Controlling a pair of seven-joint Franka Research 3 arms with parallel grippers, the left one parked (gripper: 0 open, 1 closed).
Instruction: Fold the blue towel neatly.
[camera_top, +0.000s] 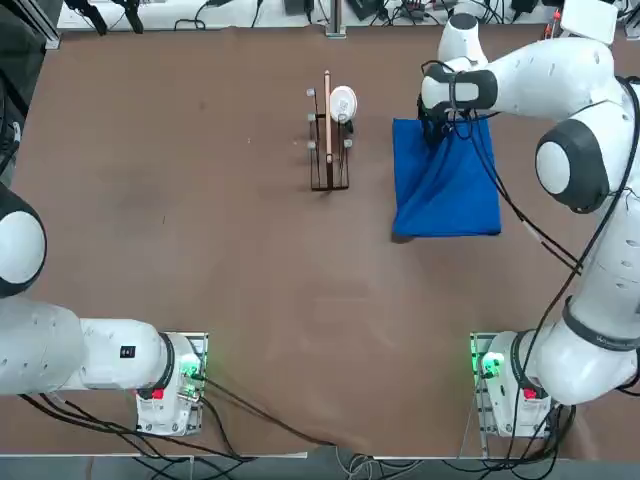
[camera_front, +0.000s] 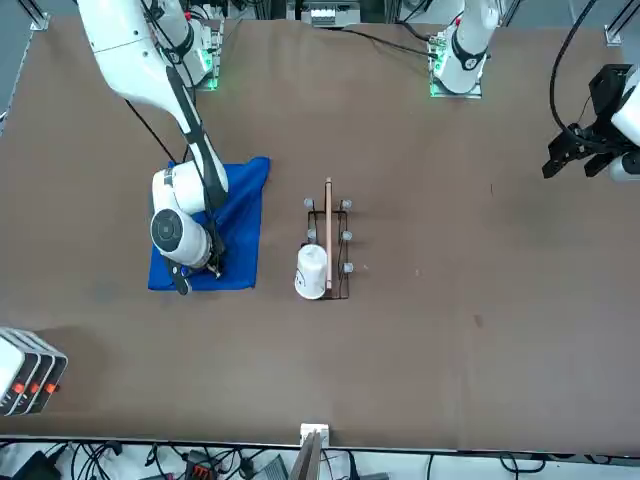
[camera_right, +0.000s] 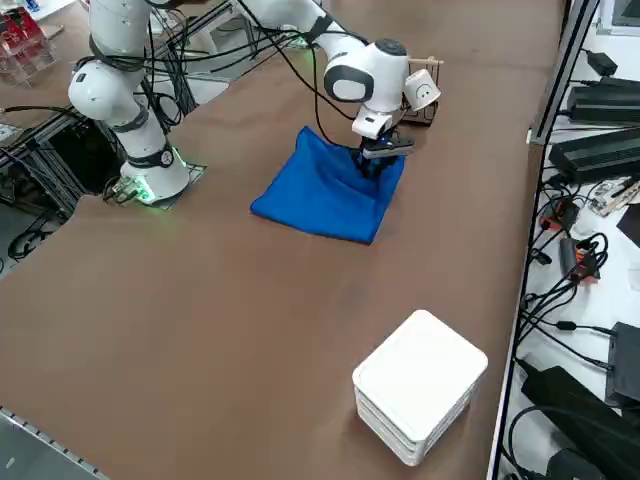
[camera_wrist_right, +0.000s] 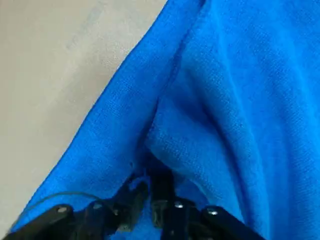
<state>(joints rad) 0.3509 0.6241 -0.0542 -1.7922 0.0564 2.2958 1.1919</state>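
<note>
Already the bright royal-blue rectangular cloth towel (camera_top: 446, 185) lies on the brown bench (camera_top: 200, 250) as a compact rectangle, to the side of the small dark wire-and-wood stand (camera_top: 328, 140) with its white round object (camera_top: 342, 102), and apart from both. It looks to be doubled over at least once, judging by the thick layered edge nearest the robot's base in the top view, though the surface is wrinkled and one side flares wider than the other. The right arm's black two-finger claw (camera_wrist_right: 152, 192) sits at the towel's far edge, pressed together on a pinch of the blue fabric, which bunches into ridges running away from the fingertips. So a grasp seems just made, and a further fold, plus some smoothing, likely remains before the result counts as neat.

Hard to judge: how many layers the claw holds, since the wrist view shows only crumpled cloth around it. The white tag is not visible in any view. From above and across the bench, the arm's wrist covers the pinched corner, so its exact position along the edge stays unclear
</note>
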